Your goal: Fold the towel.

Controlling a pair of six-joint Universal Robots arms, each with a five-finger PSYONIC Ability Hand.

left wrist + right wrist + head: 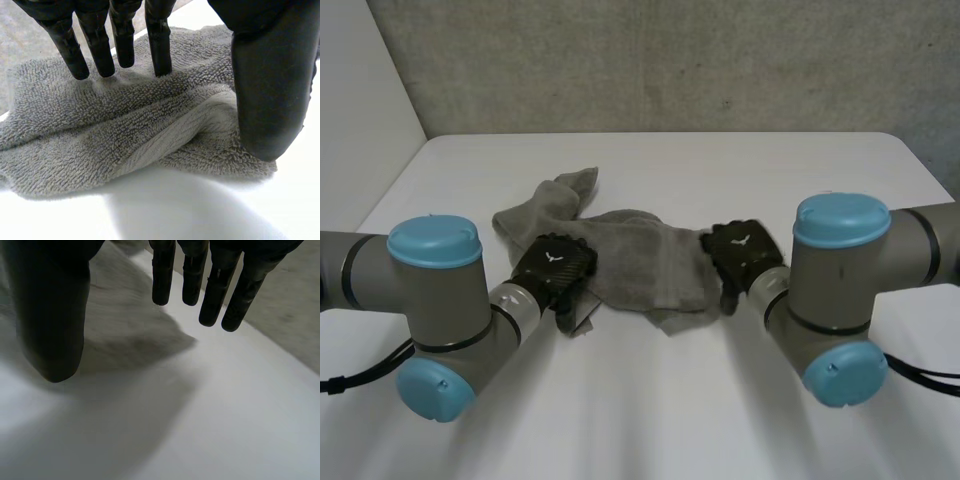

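- A grey towel point(640, 255) lies crumpled in the middle of the white tabletop point(650, 400).
- The left hand point(555, 265) rests on the towel's near left edge. Its straight fingers point(100, 55) touch the cloth, and the thumb point(270, 100) sits apart from them on a fold.
- The right hand point(742, 250) hangs at the towel's right edge, with fingers point(215, 295) straight and spread from the thumb, holding nothing.

left hand point(553, 268) is covering the gray towel's point(630, 255) near left edge | right hand point(740, 255) is covering its right end | thumb point(267, 90) is hiding part of the fold in the left wrist view | left arm point(430, 290) and right arm point(850, 285) are running past the side edges
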